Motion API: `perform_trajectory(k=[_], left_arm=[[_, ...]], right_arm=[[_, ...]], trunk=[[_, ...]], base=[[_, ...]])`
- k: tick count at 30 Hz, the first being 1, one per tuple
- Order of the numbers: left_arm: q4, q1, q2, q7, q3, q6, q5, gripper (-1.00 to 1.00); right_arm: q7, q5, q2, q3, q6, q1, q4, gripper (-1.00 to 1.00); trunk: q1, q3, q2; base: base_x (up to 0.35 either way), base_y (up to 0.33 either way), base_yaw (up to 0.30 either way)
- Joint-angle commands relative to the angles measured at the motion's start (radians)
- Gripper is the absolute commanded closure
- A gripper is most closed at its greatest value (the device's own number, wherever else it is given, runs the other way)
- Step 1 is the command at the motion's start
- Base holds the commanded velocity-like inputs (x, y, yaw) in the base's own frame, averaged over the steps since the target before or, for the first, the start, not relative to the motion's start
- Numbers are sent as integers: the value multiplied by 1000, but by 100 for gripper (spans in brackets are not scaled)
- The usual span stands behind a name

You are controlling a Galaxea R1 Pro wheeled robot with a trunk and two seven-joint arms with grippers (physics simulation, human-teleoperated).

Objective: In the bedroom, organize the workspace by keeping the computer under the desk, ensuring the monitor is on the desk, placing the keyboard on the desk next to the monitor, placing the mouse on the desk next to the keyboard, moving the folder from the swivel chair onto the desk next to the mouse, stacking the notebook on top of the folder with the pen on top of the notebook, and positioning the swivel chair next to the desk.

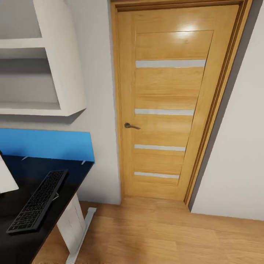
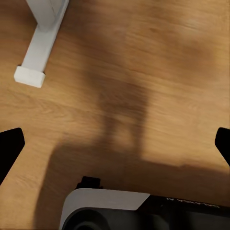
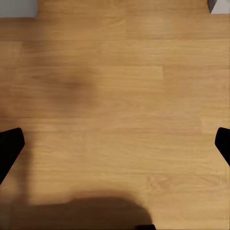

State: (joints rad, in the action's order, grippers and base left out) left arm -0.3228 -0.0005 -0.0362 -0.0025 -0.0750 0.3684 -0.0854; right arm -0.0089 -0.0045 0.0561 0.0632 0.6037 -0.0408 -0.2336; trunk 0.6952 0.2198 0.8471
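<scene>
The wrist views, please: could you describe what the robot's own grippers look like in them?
Each wrist view shows two matte black fingertips, plain and pointed, at the picture's opposite edges: the left gripper and the right gripper look alike. No cables or markings are visible on the fingers. In the left wrist view, a rounded white-and-black part of the robot's body carries small lettering too blurred to read.

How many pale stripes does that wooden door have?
4. Stacked down the door: one near the top, one above the handle, one below it, one lowest.
</scene>
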Motion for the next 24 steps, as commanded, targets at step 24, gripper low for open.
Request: perform_trajectory(k=[24], left_arm=[[-1, 0, -1, -1, -3, 1, -5, -100]], right_arm=[[3, 0, 1, 6, 7, -1, 0, -100]], trunk=[[0, 1, 1]], base=[[0, 0, 284]])
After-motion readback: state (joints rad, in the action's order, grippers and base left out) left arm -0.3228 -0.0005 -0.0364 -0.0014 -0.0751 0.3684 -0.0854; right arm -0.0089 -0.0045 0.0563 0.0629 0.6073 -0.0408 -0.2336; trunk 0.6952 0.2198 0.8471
